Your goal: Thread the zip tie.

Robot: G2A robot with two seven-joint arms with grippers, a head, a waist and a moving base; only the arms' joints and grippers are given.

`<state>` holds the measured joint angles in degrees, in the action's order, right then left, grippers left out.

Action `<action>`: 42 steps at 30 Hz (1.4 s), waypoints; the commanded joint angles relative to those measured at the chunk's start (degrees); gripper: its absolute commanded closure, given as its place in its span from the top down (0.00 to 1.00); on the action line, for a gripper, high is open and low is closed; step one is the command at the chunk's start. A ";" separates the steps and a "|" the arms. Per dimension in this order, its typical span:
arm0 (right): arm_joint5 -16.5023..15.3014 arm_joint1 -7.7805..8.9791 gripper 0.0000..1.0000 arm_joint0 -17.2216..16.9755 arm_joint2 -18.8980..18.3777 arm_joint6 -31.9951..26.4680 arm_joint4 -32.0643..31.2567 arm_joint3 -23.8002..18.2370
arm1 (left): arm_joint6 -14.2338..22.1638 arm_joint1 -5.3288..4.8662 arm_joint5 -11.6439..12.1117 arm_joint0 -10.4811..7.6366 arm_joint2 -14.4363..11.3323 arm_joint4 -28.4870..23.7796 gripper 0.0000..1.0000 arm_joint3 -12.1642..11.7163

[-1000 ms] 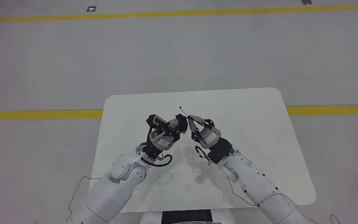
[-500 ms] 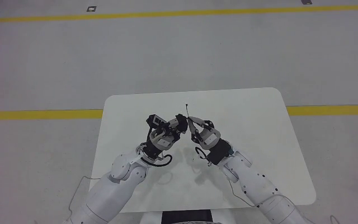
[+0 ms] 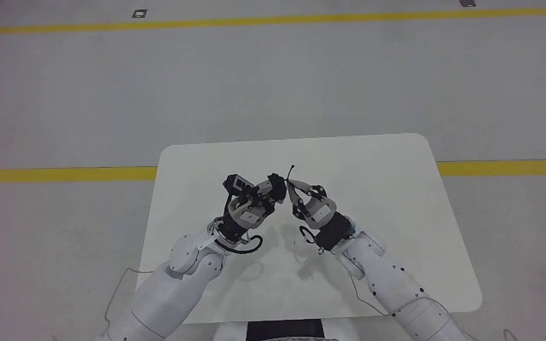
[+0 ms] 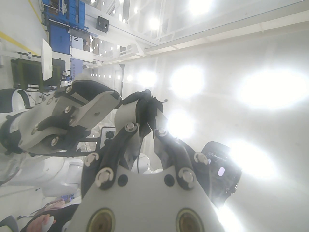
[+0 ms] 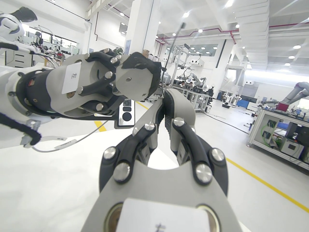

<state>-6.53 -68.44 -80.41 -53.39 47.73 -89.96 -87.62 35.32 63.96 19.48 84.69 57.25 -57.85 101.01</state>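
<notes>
We see the right gripper (image 5: pixel 165 103) clenched tight, its two grey fingers pressed together on the lower end of a thin black plastic zip tie (image 5: pixel 172 46). From that grip the strap rises as a straight, slightly leaning line to a small thickened tip well above both grippers. In the top view the zip tie (image 3: pixel 290 174) shows as a short dark sliver poking out from where the two grippers meet, above the middle of the white rounded-corner table (image 3: pixel 384 162).

The left gripper (image 4: pixel 146 108) is also closed, its black padded fingertips squeezed together. In the right wrist view we find those pads lying against the strap partway up, at a small knob on it. A small dark nub juts from the pads in the left wrist view, but we cannot tell what it is.

From above, the left gripper (image 3: pixel 274 188) and right gripper (image 3: pixel 296 189) sit tip to tip, close to touching. The left gripper's pads hide part of the strap from the top camera.

Beyond the table lies a pale grey floor crossed by yellow painted lines (image 3: pixel 256 20).
</notes>
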 commanded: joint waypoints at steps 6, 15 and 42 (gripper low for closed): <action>0.26 0.21 0.00 -0.15 0.25 -0.97 0.00 1.14 | 0.00 0.00 0.00 0.00 0.00 0.00 0.00 0.00; 1.06 0.66 0.00 -0.25 0.41 -3.33 0.00 2.00 | 0.00 0.00 0.00 0.00 0.00 0.00 0.00 0.00; -0.44 2.51 1.00 -8.38 -9.75 0.03 5.16 -3.29 | 0.00 0.00 0.00 0.00 0.00 0.00 0.00 0.00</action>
<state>-6.40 -66.20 -87.70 -61.46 47.02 -86.02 -90.38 35.32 63.96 19.48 84.69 57.25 -57.85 101.01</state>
